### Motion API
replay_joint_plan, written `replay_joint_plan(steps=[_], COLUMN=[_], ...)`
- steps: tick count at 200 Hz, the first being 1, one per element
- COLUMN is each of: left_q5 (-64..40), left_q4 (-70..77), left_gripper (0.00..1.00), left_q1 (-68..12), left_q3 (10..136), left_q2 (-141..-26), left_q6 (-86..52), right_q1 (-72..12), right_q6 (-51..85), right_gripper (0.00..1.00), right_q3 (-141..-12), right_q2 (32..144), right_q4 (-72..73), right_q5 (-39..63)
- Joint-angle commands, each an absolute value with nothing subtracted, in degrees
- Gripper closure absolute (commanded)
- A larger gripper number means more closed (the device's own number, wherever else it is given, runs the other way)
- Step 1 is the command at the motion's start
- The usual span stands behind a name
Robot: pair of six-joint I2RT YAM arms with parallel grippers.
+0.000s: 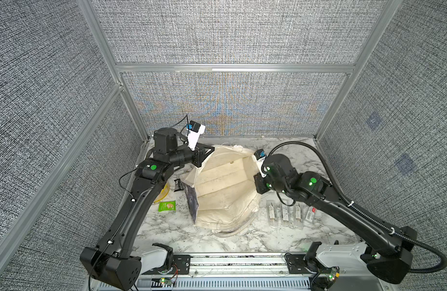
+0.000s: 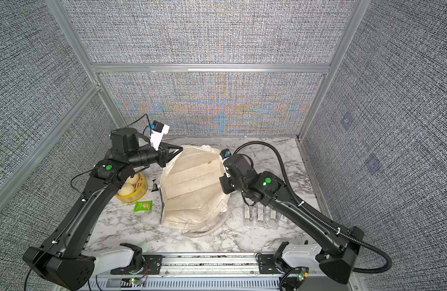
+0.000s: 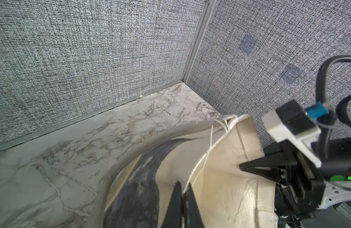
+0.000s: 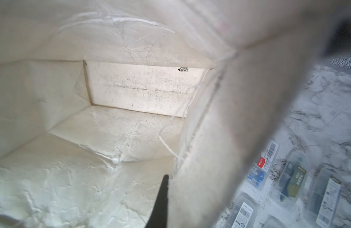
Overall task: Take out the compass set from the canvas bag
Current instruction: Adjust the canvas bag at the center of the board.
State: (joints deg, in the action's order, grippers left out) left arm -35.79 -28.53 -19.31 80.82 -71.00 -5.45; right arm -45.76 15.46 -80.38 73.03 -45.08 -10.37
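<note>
The cream canvas bag (image 1: 225, 186) (image 2: 192, 186) lies on the marble table with its mouth held wide. My left gripper (image 1: 212, 149) (image 2: 180, 147) (image 3: 183, 184) is shut on the bag's back-left rim. My right gripper (image 1: 255, 180) (image 2: 222, 180) (image 4: 170, 182) is shut on the right rim, and canvas hides one of its fingers. In the right wrist view the bag's inside (image 4: 131, 88) shows only bare lining and a tiny scrap. Several clear-cased compass sets (image 1: 285, 213) (image 2: 260, 214) (image 4: 293, 183) lie in a row on the table right of the bag.
A yellow basket of buns (image 2: 131, 189) sits left of the bag, partly under my left arm. A green packet (image 1: 167, 206) (image 2: 143, 206) and a small dark packet (image 1: 177, 185) lie there too. Grey fabric walls enclose the table on three sides.
</note>
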Motion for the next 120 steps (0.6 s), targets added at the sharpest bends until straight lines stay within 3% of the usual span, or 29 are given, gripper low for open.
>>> replay_joint_plan(steps=[1,2,4,6,10,58,100,120], left_q5=[-31.43,-31.27,-30.52,-29.91,-28.46,-17.18,-18.99,-17.71], left_q4=[-35.50,-35.77,-36.23,-36.81,-38.02,-54.06,-58.12,-61.80], left_gripper=[0.66,0.40,0.19,0.13,0.10,0.09,0.13,0.21], left_q1=[-19.16,-19.16,-19.16,-19.16,-19.16,-19.16,-21.97,-22.06], left_q3=[83.41,83.45,83.66,83.91,84.41,89.82,82.04,80.49], left_q2=[-68.81,-68.64,-68.31,-68.01,-67.43,-63.04,-57.17,-54.20], left_q6=[-3.16,-3.16,-3.10,-3.08,-2.96,-4.37,-16.53,-22.76], right_q1=[-42.25,-42.09,-41.81,-41.54,-40.98,-33.99,-30.26,-29.81], right_q6=[19.69,19.78,19.95,20.24,20.67,24.94,26.15,26.28], right_gripper=[1.00,1.00,1.00,1.00,1.00,1.00,1.00,1.00], right_q3=[-87.15,-87.56,-88.42,-89.25,-90.87,-108.75,-112.92,-112.56], right_q2=[75.79,76.00,76.35,76.88,77.86,89.67,93.98,95.09], right_q4=[-50.94,-51.18,-51.75,-52.22,-53.02,-60.58,-58.81,-57.23], right_q5=[-0.73,-0.59,-0.06,0.40,1.22,11.86,15.47,15.39])
